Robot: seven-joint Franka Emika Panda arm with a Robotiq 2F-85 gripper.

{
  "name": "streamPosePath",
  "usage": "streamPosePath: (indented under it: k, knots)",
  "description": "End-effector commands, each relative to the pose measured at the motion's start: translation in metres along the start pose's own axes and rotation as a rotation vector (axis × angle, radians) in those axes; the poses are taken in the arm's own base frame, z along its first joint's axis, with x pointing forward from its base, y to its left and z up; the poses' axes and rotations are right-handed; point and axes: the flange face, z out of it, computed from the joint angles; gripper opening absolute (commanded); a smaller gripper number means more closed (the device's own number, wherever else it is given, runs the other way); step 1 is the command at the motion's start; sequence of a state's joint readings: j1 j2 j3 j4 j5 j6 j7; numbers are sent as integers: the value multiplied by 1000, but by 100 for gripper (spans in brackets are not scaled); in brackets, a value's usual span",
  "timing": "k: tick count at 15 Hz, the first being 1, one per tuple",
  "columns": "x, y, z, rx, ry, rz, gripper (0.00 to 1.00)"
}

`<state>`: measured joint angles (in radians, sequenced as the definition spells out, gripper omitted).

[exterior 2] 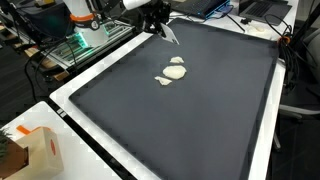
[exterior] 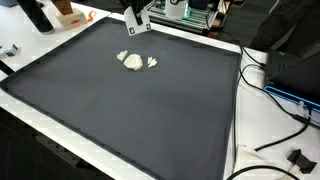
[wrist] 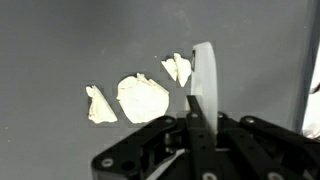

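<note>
**Jaws pinch a white plate beside the pale lumps**

Jaws of the gripper [wrist: 194, 122] are pressed together on the lower end of a broad flat white plate [wrist: 205, 75], as far as the wrist view shows. Gripped by one end like this, the plate sticks out past the fingertips, so its free end leads, probably so that it meets the surface first. In an exterior view the gripper [exterior 2: 157, 19] hangs over the far edge of the dark mat [exterior 2: 200, 120], with the plate slanting down toward the mat.

Three pale lumps [wrist: 143, 98] lie near the plate on the bare mat, not in any dish or tray. The largest is in the middle with a smaller one on each side, and narrow gaps separate them. Both exterior views show them a little way in from the gripper.

A cardboard box [exterior 2: 40, 150] stands at the corner of the table [exterior: 40, 120], well apart from the lumps. Its contents cannot be seen.
</note>
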<state>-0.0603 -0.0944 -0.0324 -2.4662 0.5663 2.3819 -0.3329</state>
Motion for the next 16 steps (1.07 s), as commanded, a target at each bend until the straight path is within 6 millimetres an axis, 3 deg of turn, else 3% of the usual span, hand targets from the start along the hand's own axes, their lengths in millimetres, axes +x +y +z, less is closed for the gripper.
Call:
streamPosePath:
  k: [1,11,16]
  knots:
    - [-10,-23,-9,-148,-27,21,1]
    - [7,-71,-11,-561,-198,-107,1]
    - [22,-80,7,-703,-227,-107,1]
